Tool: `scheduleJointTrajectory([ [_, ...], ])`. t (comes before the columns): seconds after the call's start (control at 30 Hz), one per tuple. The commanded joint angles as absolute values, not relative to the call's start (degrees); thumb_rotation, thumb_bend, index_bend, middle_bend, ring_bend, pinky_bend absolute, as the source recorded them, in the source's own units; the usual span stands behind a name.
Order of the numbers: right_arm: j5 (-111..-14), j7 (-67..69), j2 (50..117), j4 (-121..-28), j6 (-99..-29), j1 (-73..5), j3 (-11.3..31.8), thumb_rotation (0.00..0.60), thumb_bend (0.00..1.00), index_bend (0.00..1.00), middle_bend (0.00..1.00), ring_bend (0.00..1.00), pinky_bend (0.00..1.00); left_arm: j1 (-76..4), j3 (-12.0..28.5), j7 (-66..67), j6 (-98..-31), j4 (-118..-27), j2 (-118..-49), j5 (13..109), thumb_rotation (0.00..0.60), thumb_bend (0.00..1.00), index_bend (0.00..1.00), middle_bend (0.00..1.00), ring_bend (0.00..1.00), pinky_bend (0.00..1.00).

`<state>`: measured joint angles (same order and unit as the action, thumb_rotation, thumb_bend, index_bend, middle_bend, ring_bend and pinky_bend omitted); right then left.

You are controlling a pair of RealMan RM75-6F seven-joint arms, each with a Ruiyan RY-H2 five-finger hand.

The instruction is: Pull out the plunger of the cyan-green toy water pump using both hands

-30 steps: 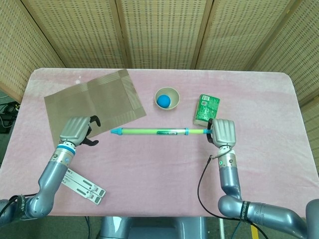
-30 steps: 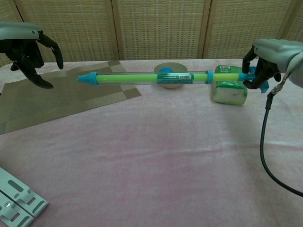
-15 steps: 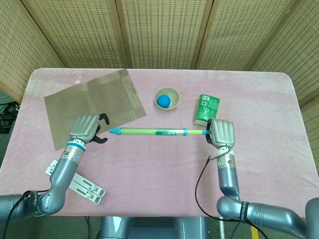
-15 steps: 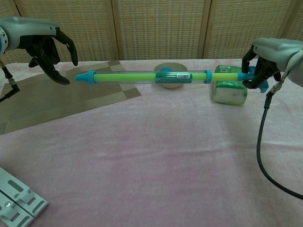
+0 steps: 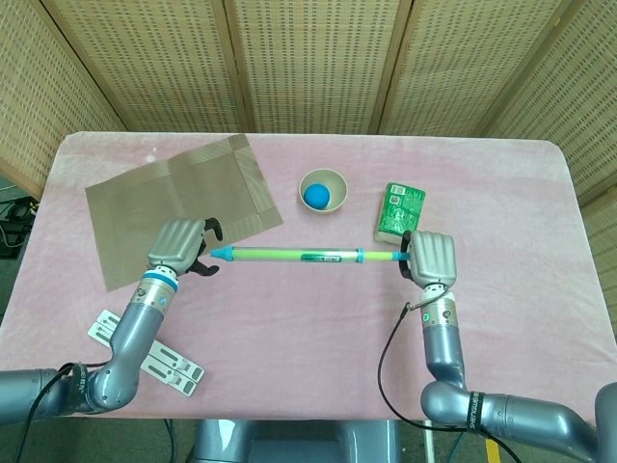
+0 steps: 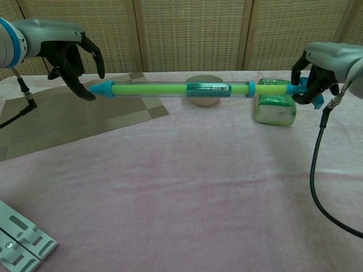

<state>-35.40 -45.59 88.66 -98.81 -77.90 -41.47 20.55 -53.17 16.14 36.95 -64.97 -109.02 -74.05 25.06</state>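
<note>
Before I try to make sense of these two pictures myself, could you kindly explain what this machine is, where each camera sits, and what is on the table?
This is a two-armed robot with human-like hands, steered by a person. One picture looks down from its head, the other looks forward from its chest.

The right hand grips the plunger end of a cyan-green toy water pump, holding it level above the pink tablecloth. The left hand is open, with its fingers spread right at the pump's blue nozzle tip; it does not appear to grip it yet.

On the cloth lie a brown woven placemat, a small bowl with a blue ball in it, a green carton, and a white flat part near the front edge.
</note>
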Motion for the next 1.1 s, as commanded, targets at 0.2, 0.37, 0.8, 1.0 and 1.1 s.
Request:
scheduleJointTrajectory([
  [0.2,-34.3,-45.2,87.5,-100.8,-77.9,-41.3,20.7,0.600,0.61,0.85,1.00,1.00,0.73,-54.6,16.2,37.1,-65.2,-108.6,-75.0,24.0,0.600,0.18,0.44,1.00,0.85,0.73],
  [0.37,-33.7,-45.2,86.9,-102.1,-78.0,-41.4,20.7,0.600,0.61,0.85,1.00,1.00,0.73,-55.1,16.6,36.7,-65.8,-108.6,-75.6,23.9,0.600,0.18,0.44,1.00,0.85,0.73],
  [0.8,-32.9,-45.2,86.4,-103.2,-78.5,-41.6,20.0,0.600,0.61,0.85,1.00,1.00,0.73,-56.4,16.8,36.4,-66.5,-108.5,-76.8,23.6,0.600,0.23,0.48,1.00,0.85,0.73],
  [1.0,-32.1,-44.4,86.0,-103.9,-78.3,-41.7,20.3,0.600,0.61,0.85,1.00,1.00,0.73,-56.5,16.8,35.8,-66.6,-108.6,-77.0,24.1,0.600,0.27,0.53,1.00,0.85,0.73],
  [1.1,-31.9,-44.4,85.7,-104.4,-78.3,-41.8,20.4,0.600,0.61,0.85,1.00,1.00,0.73,-56.6,16.6,35.8,-66.6,-108.6,-77.1,24.2,0.600,0.33,0.56,1.00,0.85,0.73],
])
